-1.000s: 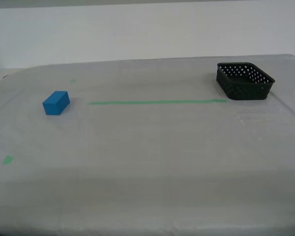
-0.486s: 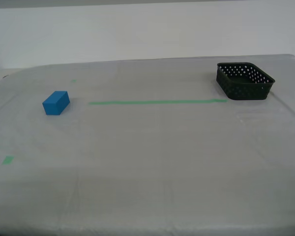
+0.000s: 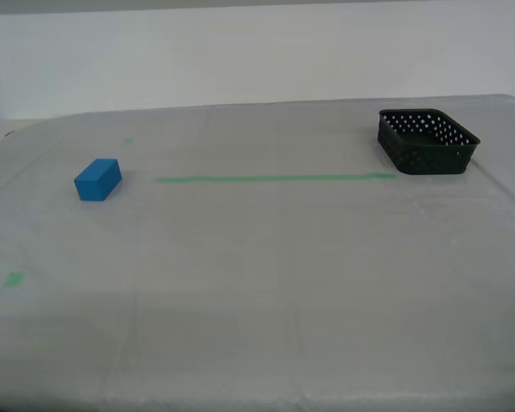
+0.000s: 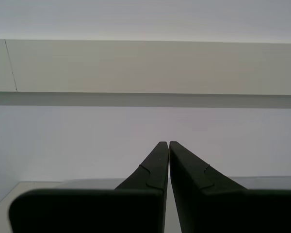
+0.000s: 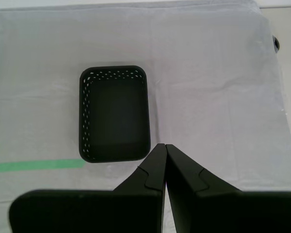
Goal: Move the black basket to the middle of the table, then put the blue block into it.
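Basket [image 3: 427,141] is sitting at the surface's [image 3: 266,257] two o'clock in the exterior view, block [image 3: 98,179] well apart at nine o'clock. My first gripper [image 5: 164,147], jaws pressed together, is hovering above the basket; it needs spreading before descending onto one wall. My second gripper [image 4: 165,144], likewise closed, is facing a wall. The exterior view is showing neither arm.

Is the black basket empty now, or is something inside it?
Empty: the black basket shows only its bare dark floor; the blue block lies apart.

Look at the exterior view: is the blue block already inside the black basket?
No. The blue block lies on the table far from the black basket.
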